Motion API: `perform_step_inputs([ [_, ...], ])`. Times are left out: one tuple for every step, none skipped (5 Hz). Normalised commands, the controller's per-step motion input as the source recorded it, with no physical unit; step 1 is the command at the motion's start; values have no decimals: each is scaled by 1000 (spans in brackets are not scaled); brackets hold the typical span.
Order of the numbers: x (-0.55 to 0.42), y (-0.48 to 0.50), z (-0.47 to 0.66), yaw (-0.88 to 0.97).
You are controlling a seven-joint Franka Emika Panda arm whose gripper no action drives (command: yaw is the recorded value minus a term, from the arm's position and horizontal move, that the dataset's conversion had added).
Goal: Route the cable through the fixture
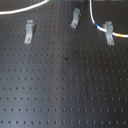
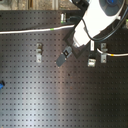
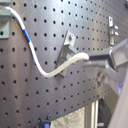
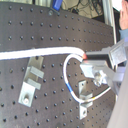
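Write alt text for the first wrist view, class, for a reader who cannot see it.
A white cable with a blue band curves across a black perforated board to the gripper, whose fingers appear to pinch it partway along. A metal clip fixture sits just behind the cable; another stands farther away.

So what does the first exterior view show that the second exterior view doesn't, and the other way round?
Only the first exterior view shows the cable's blue band beside a clip, with no arm in the frame. Only the second exterior view shows the arm, its gripper low over the board, and a small blue object at the second exterior view's left edge. Both show the perforated board, metal clips and the white cable.
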Motion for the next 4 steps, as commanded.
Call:
perform_step_inputs([
  [86, 149, 18, 0],
  [175, 280, 130, 291],
  [156, 125, 259, 483],
  [64, 41, 270, 589],
])
